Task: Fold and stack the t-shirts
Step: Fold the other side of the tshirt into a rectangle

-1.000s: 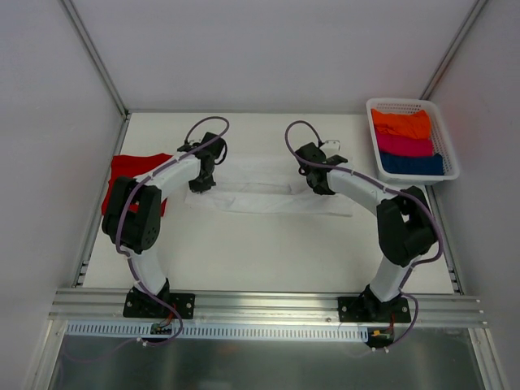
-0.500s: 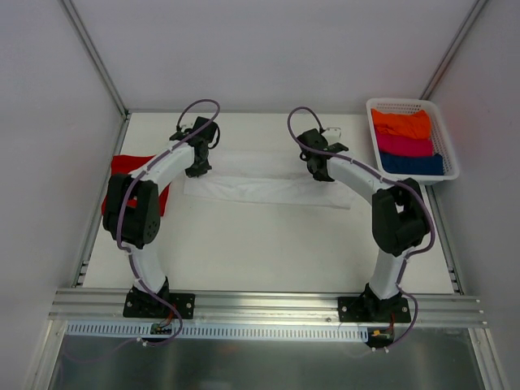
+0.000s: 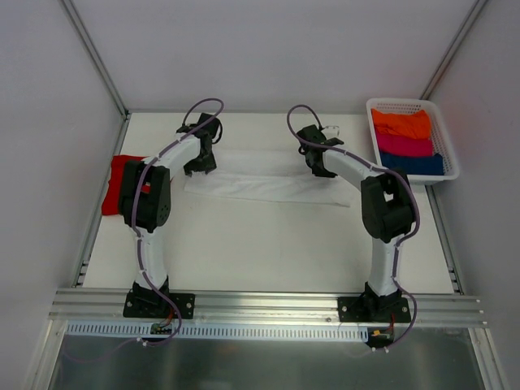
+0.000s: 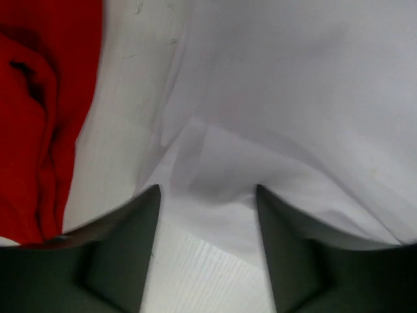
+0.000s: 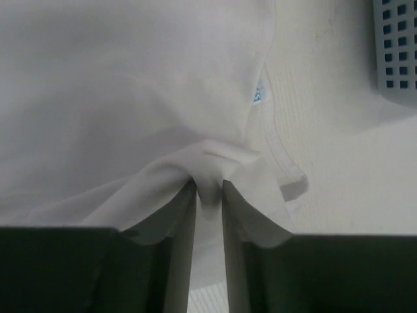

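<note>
The white t-shirt [image 3: 268, 187] lies folded into a long band across the far half of the table. My left gripper [image 3: 200, 162] sits at the band's far left corner. In the left wrist view it [image 4: 207, 190] is open, and the white t-shirt [image 4: 293, 98] lies loose between and beyond the fingers. My right gripper [image 3: 314, 162] is at the far right corner. In the right wrist view it [image 5: 209, 184] stands nearly closed, with a bunched fold of the white t-shirt [image 5: 130, 98] pinched between the tips. The red t-shirt [image 3: 114, 183] lies folded at the left edge, also red t-shirt [image 4: 39, 117].
A white basket [image 3: 410, 103] at the far right corner holds folded orange, pink and blue cloths; its grid wall is the basket [image 5: 397, 52] in the right wrist view. Enclosure walls stand close on the left, right and far sides.
Both grippers have carried the white shirt's edge toward the far side, folding it into a narrower band. The left jaws have opened and let go of the cloth; the right jaws have loosened slightly.
</note>
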Robot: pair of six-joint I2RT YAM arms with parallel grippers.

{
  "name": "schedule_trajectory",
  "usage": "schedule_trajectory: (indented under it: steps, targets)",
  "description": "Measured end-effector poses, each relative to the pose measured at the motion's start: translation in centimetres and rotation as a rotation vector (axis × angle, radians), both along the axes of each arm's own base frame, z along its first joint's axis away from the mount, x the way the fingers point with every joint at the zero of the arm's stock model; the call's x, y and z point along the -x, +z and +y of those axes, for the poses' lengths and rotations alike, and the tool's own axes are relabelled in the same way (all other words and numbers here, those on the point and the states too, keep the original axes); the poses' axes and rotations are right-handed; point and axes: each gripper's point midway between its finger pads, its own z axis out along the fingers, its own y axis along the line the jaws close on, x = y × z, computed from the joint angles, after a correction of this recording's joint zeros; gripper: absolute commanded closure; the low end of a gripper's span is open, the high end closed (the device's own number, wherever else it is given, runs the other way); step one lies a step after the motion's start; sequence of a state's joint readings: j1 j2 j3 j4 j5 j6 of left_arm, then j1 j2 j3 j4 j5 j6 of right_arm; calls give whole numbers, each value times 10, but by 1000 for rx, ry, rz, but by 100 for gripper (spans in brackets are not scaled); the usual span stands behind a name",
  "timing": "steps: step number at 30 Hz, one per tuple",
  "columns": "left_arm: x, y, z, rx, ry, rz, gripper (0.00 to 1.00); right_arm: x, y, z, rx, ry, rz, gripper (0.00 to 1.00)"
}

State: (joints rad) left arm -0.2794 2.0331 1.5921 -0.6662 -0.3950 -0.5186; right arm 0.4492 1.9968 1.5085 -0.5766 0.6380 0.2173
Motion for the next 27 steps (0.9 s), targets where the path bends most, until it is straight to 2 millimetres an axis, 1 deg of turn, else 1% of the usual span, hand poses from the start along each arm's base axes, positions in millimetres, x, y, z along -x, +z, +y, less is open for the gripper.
schedule_trajectory:
  steps: [1, 2, 3, 4, 6, 8, 10, 12, 14, 16, 18, 19, 20, 21, 22, 23, 24, 25, 27]
  targets:
    - [0, -1, 0, -2, 0, 4, 23, -3, 0, 0, 2, 0, -2, 65]
    - [-1, -1, 0, -3, 5, 2, 22, -6, -1, 1, -1, 0, -8, 57]
    - [-2, -1, 1, -5, 10, -2, 17, -10, -1, 1, -3, -1, -17, 55]
    - [-2, 0, 2, -10, 12, -3, 10, -13, -1, 2, -4, 4, -26, 54]
    - [-6, 4, 5, -31, 15, -19, 1, -19, 2, 3, -7, 7, -51, 51]
    - [-11, 12, 7, -50, 18, -49, 1, -27, 7, 4, -10, 16, -87, 51]
    - [-17, 28, 8, -75, 15, -94, 1, -34, 18, 5, -10, 29, -126, 51]
    - [-21, 52, 5, -102, 3, -158, 1, -36, 34, 4, -15, 44, -176, 51]
    - [-22, 79, -2, -113, -14, -226, 1, -33, 57, 3, -31, 57, -235, 51]
    - [-18, 109, -14, -103, -33, -303, 2, -25, 86, -1, -56, 68, -301, 52]
    - [-10, 133, -24, -79, -45, -375, 11, -14, 118, -2, -97, 85, -374, 52]
    - [-2, 139, -28, -65, -55, -392, 14, -9, 130, -2, -115, 94, -402, 55]
    - [6, 143, -30, -56, -63, -401, 25, -2, 140, -2, -131, 104, -425, 59]
    - [12, 143, -31, -47, -65, -407, 31, 3, 148, -1, -147, 115, -442, 64]
    - [19, 140, -33, -46, -70, -401, 40, 8, 151, 0, -158, 126, -449, 82]
    - [23, 134, -34, -46, -75, -388, 66, 13, 150, 3, -166, 141, -445, 96]
    - [26, 125, -36, -49, -79, -371, 86, 16, 144, 7, -176, 152, -432, 99]
    - [28, 114, -39, -52, -85, -346, 100, 19, 136, 10, -184, 157, -414, 99]
    - [30, 90, -44, -60, -112, -284, 100, 25, 111, 16, -186, 173, -350, 100]
